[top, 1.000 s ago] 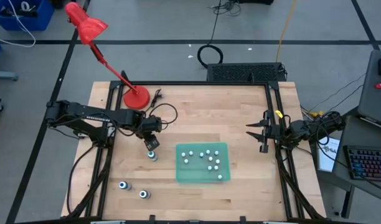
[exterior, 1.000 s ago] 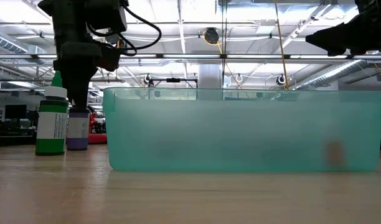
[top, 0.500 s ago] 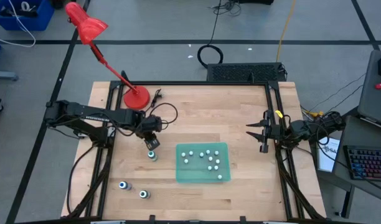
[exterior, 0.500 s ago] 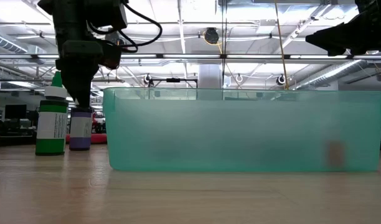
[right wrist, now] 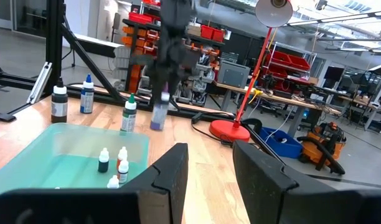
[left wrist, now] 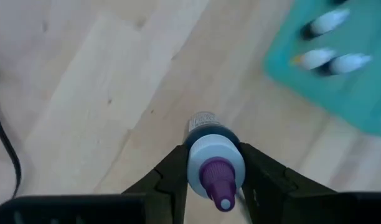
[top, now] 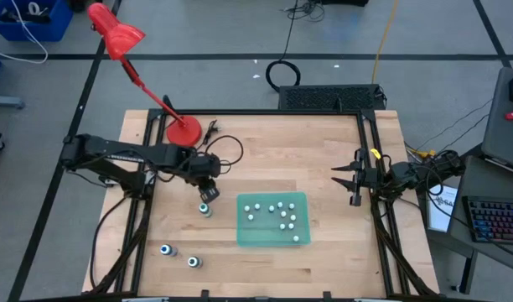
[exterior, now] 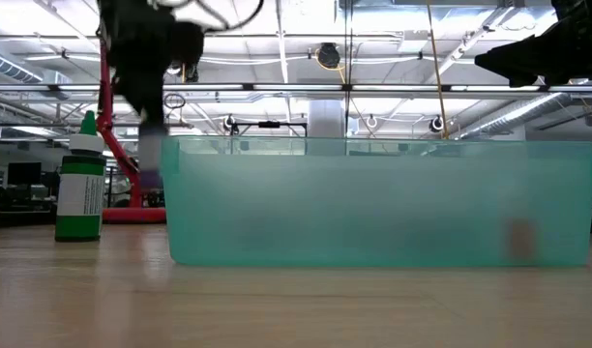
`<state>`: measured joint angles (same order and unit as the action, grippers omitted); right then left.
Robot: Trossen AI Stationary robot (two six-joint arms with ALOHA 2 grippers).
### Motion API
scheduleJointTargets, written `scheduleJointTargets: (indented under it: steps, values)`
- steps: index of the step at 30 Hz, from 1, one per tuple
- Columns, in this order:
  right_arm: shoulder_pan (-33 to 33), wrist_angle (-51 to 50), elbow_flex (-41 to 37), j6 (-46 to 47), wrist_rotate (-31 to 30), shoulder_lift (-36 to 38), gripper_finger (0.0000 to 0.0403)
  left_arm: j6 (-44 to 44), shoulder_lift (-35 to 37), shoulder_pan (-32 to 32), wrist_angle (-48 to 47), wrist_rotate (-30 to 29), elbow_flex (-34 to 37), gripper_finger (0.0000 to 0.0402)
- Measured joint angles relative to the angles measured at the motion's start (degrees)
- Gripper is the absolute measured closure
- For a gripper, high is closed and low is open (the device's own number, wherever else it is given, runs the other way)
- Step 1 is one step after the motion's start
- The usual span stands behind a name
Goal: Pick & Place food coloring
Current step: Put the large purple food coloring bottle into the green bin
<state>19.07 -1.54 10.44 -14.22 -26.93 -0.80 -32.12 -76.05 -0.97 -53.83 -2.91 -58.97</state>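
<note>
between the fingers of the left gripper sits a purple-tipped food coloring bottle, the two dark fingers pressed against its body just below the pale cap from either side, narrowed to the width of that body. the bottle looks lifted clear of the wooden table; in the low view it shows as a blur hanging under the gripper, off the surface. just ahead of the gripper is the teal bin, which already holds a scatter of small white-capped bottles. just behind and below the gripper a green bottle stands upright on the table, close to where the held bottle hangs. two more bottles stand well apart from the gripper, near the table's front edge. the right gripper waits far off across the bin, its fingers parted and holding nothing.

the grip is only on the upper body, so the rest hangs free below; a quick swing toward the bin could twist it out or let it slip. a low carry could catch the bin's near wall. any drift back could knock over the green bottle.
</note>
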Motion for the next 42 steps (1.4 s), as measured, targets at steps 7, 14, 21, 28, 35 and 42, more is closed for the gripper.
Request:
scheduleJointTargets:
  steps: [7, 14, 21, 28, 35, 42]
  values:
    - [0.00, -0.02, 0.00, 0.00, 0.01, 0.00, 0.0287, 0.58, -2.36, -7.93, 0.28, -2.99, -15.26, 0.0281]
    - [0.00, -0.02, 0.00, 0.00, 0.01, -0.02, 0.0287, 5.85, -17.22, -14.74, -3.25, -5.49, -32.57, 0.0281]
    - [0.00, -0.01, 0.00, 0.00, 0.01, -0.01, 0.0287, 17.22, -36.71, -16.87, -9.02, -4.61, -52.45, 0.0281]
    - [0.00, -0.02, 0.00, 0.00, 0.00, -0.02, 0.0287, 23.29, -48.53, -16.12, -12.19, -4.59, -61.23, 0.0281]
    - [0.00, -0.02, 0.02, 0.00, 0.01, -0.02, 0.0287, 24.41, -51.50, -14.45, -12.04, -4.05, -60.48, 0.0281]
    - [0.00, -0.02, 0.00, 0.00, 0.01, -0.02, 0.0287, 24.58, -51.47, -13.14, -10.49, -3.05, -58.37, 0.0281]
